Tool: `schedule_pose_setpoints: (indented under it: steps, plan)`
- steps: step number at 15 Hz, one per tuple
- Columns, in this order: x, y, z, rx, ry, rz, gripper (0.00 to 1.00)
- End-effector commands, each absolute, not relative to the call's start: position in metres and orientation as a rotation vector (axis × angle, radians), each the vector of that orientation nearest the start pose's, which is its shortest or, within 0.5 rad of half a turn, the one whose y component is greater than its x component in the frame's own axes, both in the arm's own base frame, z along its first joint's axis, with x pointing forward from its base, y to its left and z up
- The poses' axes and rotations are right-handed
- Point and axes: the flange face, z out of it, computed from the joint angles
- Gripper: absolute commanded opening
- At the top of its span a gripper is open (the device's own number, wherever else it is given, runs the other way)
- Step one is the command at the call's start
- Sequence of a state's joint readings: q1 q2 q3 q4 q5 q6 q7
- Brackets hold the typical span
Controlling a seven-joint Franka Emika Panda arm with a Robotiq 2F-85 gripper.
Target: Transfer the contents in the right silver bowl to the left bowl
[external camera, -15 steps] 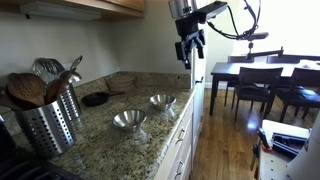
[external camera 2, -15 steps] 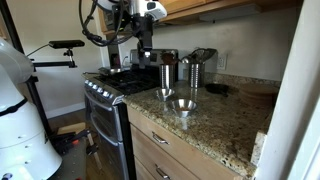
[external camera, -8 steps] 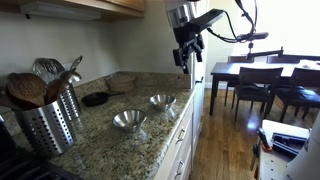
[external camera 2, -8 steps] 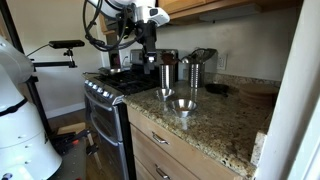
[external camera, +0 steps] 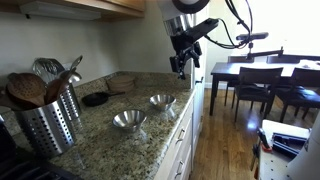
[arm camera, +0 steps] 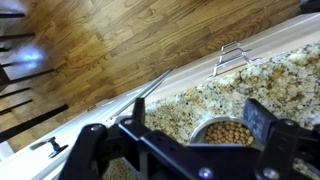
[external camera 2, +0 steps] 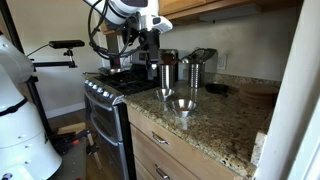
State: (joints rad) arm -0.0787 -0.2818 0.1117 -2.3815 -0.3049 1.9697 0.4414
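Observation:
Two shiny steel bowls stand on the granite counter. The left bowl (external camera: 128,120) (external camera 2: 164,93) is nearer the utensil holder. The right silver bowl (external camera: 162,101) (external camera 2: 182,104) sits by the counter's edge. In the wrist view a steel bowl (arm camera: 228,132) filled with small tan round pieces lies low between the fingers; it looks like the right bowl. My gripper (external camera: 182,62) (external camera 2: 150,45) (arm camera: 198,105) hangs open in the air, well above the counter and above the right bowl. It holds nothing.
A perforated steel utensil holder (external camera: 45,120) (external camera 2: 165,75) with wooden spoons stands on the counter, a flat black pan (external camera: 95,99) behind the bowls. A stove (external camera 2: 110,85) adjoins the counter. A dining table with chairs (external camera: 260,75) stands beyond, over the wooden floor (arm camera: 110,50).
The gripper has come down a little and swung toward the counter, staying open. Bowls have not moved.

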Motion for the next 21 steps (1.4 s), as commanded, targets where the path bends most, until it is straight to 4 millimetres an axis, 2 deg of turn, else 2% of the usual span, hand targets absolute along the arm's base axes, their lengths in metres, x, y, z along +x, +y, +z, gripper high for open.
schedule_pose_setpoints:
  steps: [1,8,14,21]
  plan:
    - [0.447,-0.019,0.418,-3.434,0.527,0.055,1.0]
    - [0.472,-0.071,0.425,-3.475,0.564,0.036,1.0]
    - [0.507,-0.086,0.415,-3.448,0.478,0.011,1.0]
    - [0.519,-0.114,0.397,-3.373,0.329,-0.006,1.0]
